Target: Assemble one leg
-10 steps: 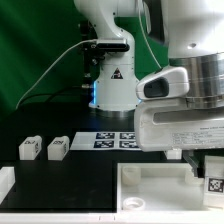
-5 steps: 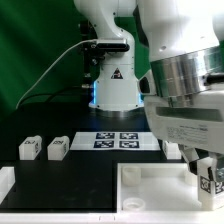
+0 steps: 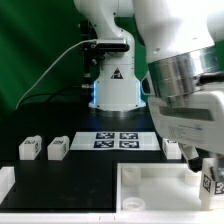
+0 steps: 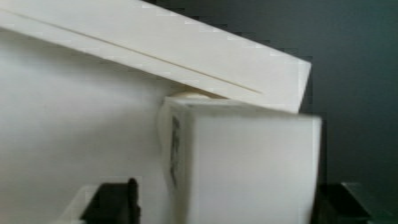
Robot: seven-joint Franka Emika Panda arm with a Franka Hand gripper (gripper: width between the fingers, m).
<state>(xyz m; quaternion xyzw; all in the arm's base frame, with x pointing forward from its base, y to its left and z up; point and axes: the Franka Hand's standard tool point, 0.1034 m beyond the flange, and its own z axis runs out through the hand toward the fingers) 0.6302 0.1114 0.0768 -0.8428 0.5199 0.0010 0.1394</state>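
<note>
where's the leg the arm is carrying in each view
Exterior view: the leg is at the lower right edge, tag facing the camera, under the end effector, above the white panel.
Wrist view: the leg fills the centre between the two dark fingertips.
Shared landmark: the white panel.

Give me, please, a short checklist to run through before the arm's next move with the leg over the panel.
1. Leg between the hand's fingers: ok, in the wrist view.
2. Hand firmly shut on the leg: no.
3. Leg near the large white panel: ok, at the exterior view's right.
4. Leg lined up with a corner hole: cannot tell.
5. Spare legs apart from the work area: ok.
6. Marker board unobstructed: ok.
</note>
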